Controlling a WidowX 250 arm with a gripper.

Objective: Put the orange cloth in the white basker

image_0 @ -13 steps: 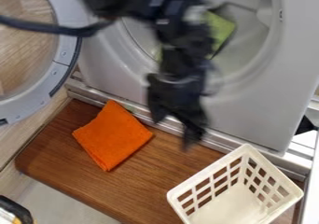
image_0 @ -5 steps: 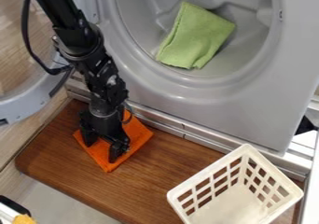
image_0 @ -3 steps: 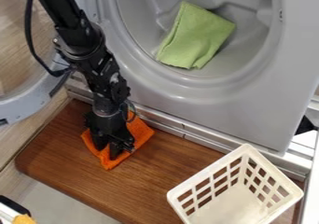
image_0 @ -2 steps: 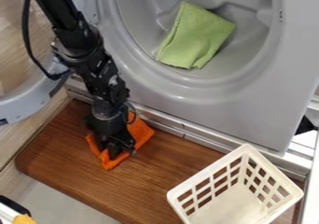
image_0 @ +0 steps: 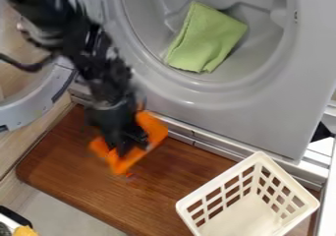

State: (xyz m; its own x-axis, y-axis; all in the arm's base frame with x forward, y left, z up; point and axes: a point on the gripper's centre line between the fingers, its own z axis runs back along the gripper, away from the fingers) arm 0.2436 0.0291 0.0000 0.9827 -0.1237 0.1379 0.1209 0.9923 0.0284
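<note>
The black gripper [image_0: 126,149] hangs over the left half of the wooden board, blurred, shut on the middle of the orange cloth. The orange cloth [image_0: 152,126] bunches up around the fingertips, with folds showing to the right, left and below; part of it is hidden behind the gripper. Whether its lower edge touches the board cannot be told. At the lower right stands the white basket [image_0: 191,198], upright, with lattice walls and a bare floor inside.
Behind the board is a grey washer front [image_0: 263,117], with a green cloth [image_0: 205,38] lying in its round opening. Its open door [image_0: 49,95] stands at the left, beside the arm. The wooden board [image_0: 164,195] spans from the cloth to the basket.
The gripper has come down onto the orange cloth from the right and closed on it. The cloth has bunched together and shifted slightly up and right with the gripper. The basket has stayed put.
</note>
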